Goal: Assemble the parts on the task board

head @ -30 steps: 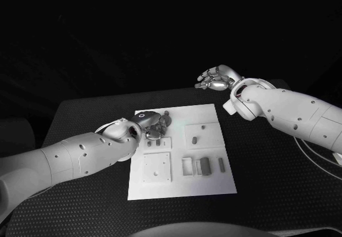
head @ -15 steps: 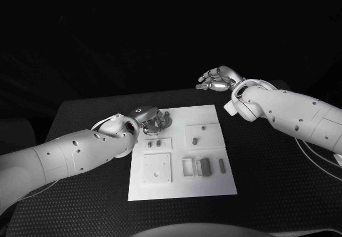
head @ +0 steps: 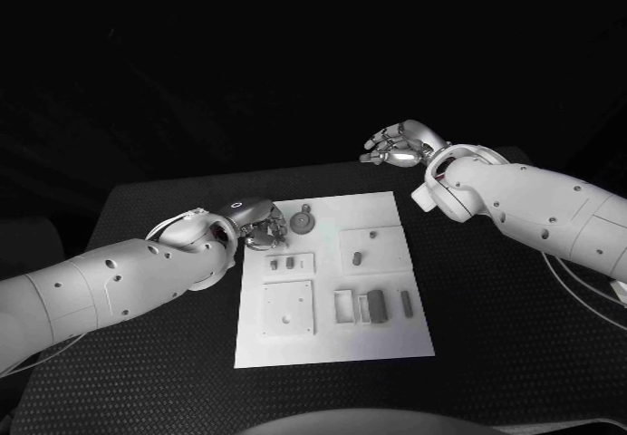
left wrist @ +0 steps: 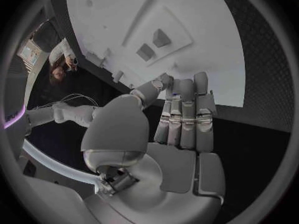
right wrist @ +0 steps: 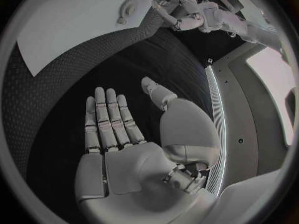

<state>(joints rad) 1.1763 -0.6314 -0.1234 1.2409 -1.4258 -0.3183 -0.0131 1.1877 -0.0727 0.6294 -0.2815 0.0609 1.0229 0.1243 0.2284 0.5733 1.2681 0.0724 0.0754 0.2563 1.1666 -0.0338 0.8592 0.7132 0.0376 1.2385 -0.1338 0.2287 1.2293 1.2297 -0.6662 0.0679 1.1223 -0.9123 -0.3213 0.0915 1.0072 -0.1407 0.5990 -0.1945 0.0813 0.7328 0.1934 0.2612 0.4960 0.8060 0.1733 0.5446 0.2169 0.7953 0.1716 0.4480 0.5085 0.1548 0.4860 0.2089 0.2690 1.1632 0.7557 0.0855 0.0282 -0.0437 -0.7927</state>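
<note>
- Left hand (head: pixel 257 223) sits at the task board's (head: pixel 379 340) upper-left edge, left of centre frame; fingers nearly closed.
- Right hand (head: pixel 397 145) is raised in the upper right of frame, beyond the black worktop (head: pixel 496 362); fingers spread, nothing held.
- Round grey part (head: pixel 302 220) lies on the board just right of the left hand.
- Rectangular parts (head: pixel 376 305) stand in the board's lower-right area.

We see a matt, smooth white task board (head: pixel 379 340) lying on a desk (head: pixel 523 362) of dark, finely grained, rough-looking material; both hands, left (head: pixel 262 223) and right (head: pixel 396 145), look like brushed silver metal, and the arm shells (head: pixel 118 285) are smooth, slightly glossy white plastic
</note>
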